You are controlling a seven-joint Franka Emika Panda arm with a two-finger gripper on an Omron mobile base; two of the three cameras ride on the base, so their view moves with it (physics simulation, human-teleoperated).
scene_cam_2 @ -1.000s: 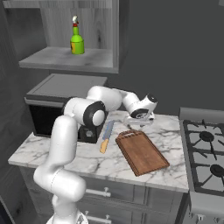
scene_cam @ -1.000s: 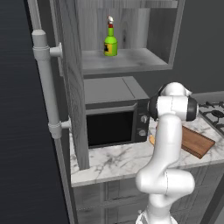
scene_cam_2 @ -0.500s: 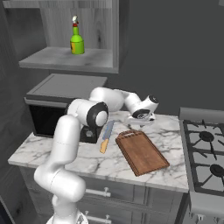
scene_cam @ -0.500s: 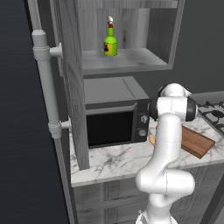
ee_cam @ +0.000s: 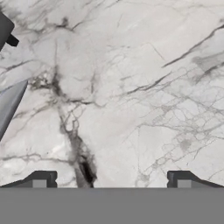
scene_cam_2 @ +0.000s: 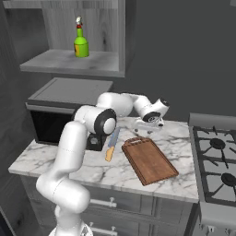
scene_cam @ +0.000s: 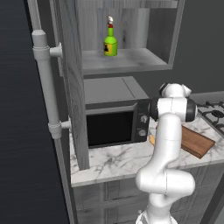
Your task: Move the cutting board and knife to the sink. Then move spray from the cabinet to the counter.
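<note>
Jaws wide apart, I hover the gripper (scene_cam_2: 148, 125) over the counter by the cutting board (scene_cam_2: 149, 159); stiff, flat—I'd pinch its handle edge.

Base views flank the counter (scene_cam_2: 179, 138); hand view looks closely down.

Count: 1 board (scene_cam_2: 150, 160), 1 knife (scene_cam_2: 112, 144), 1 spray (scene_cam_2: 81, 44), 1 microwave (scene_cam: 114, 119), 2 burners (scene_cam_2: 217, 144) visible.
</note>
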